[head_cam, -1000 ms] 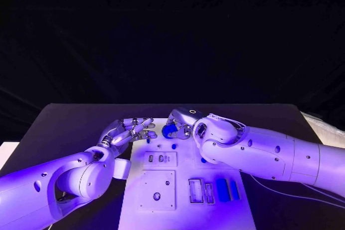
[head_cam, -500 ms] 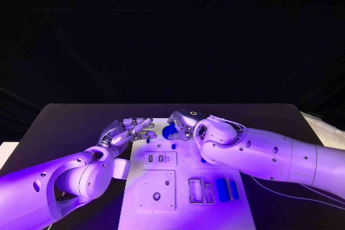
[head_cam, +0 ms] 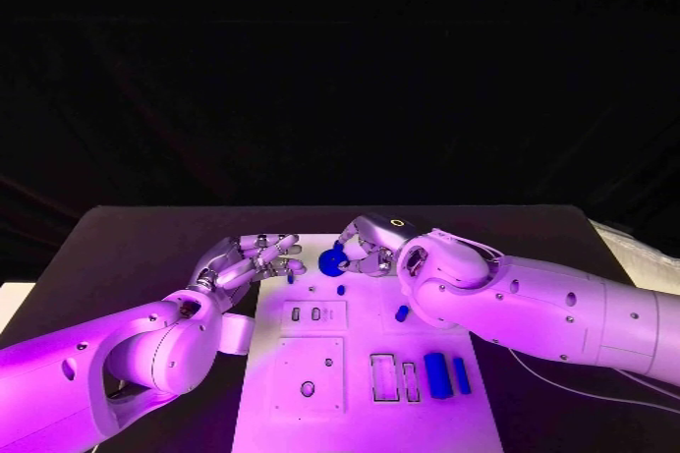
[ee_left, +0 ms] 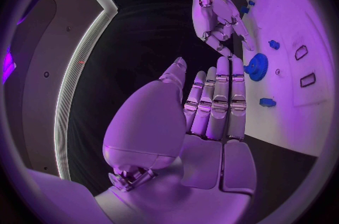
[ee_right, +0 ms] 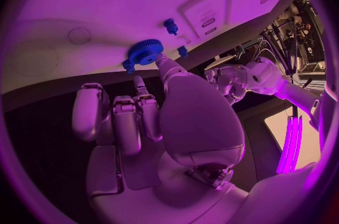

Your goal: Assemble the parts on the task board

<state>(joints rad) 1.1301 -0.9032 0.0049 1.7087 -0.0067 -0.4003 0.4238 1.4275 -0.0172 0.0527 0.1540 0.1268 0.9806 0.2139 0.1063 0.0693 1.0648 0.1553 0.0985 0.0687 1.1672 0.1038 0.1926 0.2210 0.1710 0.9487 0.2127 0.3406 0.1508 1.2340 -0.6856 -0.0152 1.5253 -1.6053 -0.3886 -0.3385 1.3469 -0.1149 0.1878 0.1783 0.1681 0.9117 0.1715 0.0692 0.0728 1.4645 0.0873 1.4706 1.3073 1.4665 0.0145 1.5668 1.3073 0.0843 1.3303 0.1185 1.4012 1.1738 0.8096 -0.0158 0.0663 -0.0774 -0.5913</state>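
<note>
Just both hands (head_cam: 255, 261) (head_cam: 366, 249) flanking the blue gear (head_cam: 334, 265) at the task board (head_cam: 362, 414) far edge

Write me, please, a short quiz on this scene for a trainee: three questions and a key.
1. True or false: the blue gear lies on the task board, between the left hand and the right hand.
2. Where are the two long blue bars? A) side by side on the board's near part; B) in the left hand; C) stacked on the gear.
3. Fill in: in the right wrist view, the ___ hand's thumb reaches to the gear's rim.
Key: 1 true; 2 A; 3 right.
</note>
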